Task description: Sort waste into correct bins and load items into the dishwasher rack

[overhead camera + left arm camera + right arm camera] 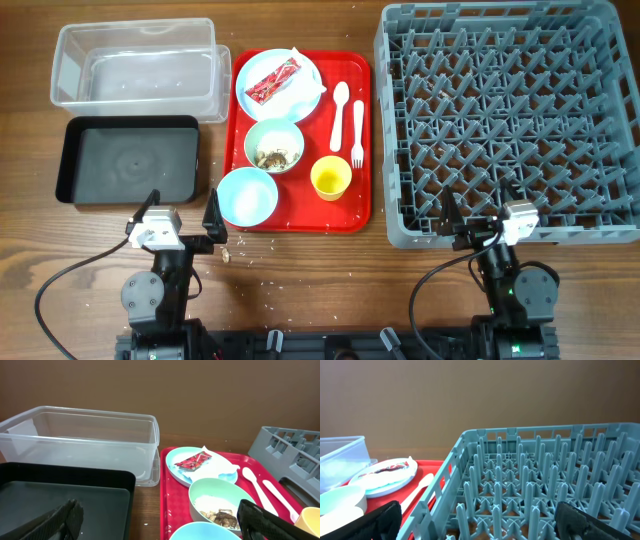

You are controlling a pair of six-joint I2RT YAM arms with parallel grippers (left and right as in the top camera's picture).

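Sorting not begun, nothing lifted. Left pincer point(157, 515) and right pincer point(477, 507) both gape wide and empty, at the tabletop's 6 o'clock edge. Snack wrapper point(273, 80) lies on the blue plate point(305, 98), at 12 o'clock on the red tray point(362, 215). Food scraps point(272, 156) sit in the green bowl point(258, 138). Likely next: left reaches toward 1 o'clock and pinches the wrapper alone. Which bin takes it is unclear. Yellow cup point(310, 521) is in full view.

Red tray point(295, 212) — flat on wooden table point(320, 290).
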